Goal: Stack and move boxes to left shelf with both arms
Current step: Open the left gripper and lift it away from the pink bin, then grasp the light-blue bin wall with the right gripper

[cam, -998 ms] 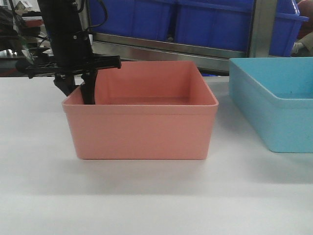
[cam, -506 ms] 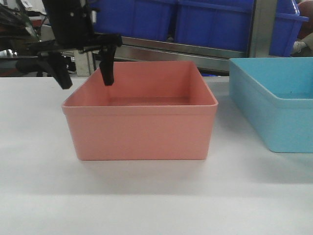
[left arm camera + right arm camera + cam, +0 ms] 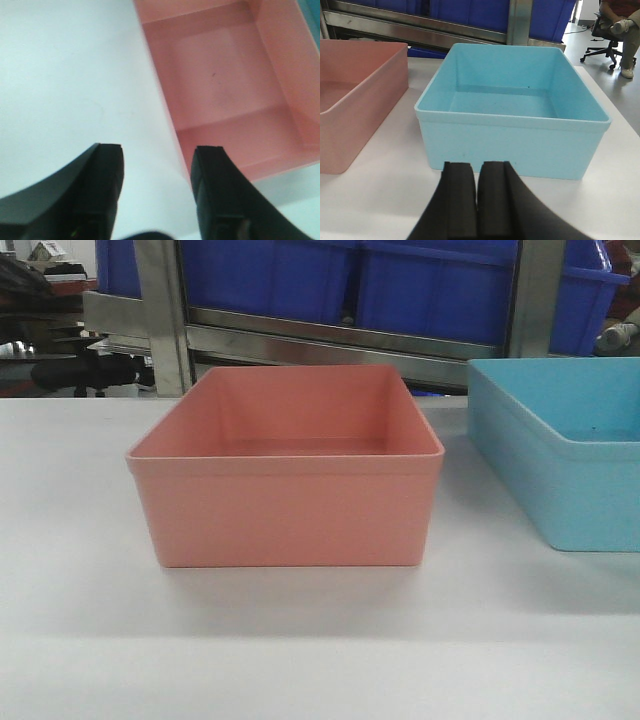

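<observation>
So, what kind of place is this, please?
Probably a warehouse or factory work area: a steel rack holding large dark blue crates stands behind the white table, and a pink bin and a light blue bin sit on it.

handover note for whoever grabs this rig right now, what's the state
Left hand: open, empty, above the table beside the pink bin.
Right hand: shut, empty, low in front of the blue bin, not touching it.
Bins: both upright and empty on the table, side by side with a gap between them, pink on the left in the front view.
Done: nothing yet; bins are not stacked.
Left: stack the two bins, lift the stack with both arms, and move it to the left shelf, which is not in view.
</observation>
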You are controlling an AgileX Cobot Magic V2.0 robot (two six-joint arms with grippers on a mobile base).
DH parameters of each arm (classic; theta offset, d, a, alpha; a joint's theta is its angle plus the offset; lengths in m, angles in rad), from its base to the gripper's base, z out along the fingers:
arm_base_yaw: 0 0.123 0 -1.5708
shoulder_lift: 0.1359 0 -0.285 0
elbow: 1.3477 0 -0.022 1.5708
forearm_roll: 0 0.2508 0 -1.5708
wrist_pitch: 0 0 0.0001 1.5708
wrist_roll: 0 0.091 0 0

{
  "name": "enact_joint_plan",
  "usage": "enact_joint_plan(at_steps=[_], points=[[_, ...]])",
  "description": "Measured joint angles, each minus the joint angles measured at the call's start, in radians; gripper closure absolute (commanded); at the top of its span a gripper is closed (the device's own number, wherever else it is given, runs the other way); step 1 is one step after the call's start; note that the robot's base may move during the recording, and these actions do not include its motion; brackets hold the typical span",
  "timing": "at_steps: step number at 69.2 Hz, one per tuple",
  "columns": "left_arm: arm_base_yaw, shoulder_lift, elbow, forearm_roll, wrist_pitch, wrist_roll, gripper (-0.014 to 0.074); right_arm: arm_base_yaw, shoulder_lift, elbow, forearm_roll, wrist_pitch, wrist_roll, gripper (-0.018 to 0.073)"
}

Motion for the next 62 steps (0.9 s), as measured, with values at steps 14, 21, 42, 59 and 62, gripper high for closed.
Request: enact_joint_plan(at_steps=[14, 21, 42, 59, 62], points=[[0.068, -0.292, 0.348, 0.014, -0.16, 0.007, 0.0491, 0.0, 0.0, 0.0, 0.0, -0.011, 0.0, 0.0504], [0.09, -0.418, 0.517, 0.032, -0.245, 0.01, 0.0535, 0.0, 0.0, 0.0, 0.0, -0.052, 0.0, 0.0504], [0.101, -0.749, 0.975, 0.054, -0.556, 0.012, 0.0605, 0.0, 0.081, -0.211, -0.005, -0.018, 0.0, 0.0504], [0.101, -0.871, 1.186, 0.054, -0.818, 0.012, 0.0605, 0.0, 0.496, -0.576, -0.027, 0.068, 0.0, 0.0492], [0.101, -0.873, 1.193, 0.054, -0.834, 0.012, 0.0605, 0.0, 0.567, -0.633, -0.029, 0.09, 0.0, 0.0457]])
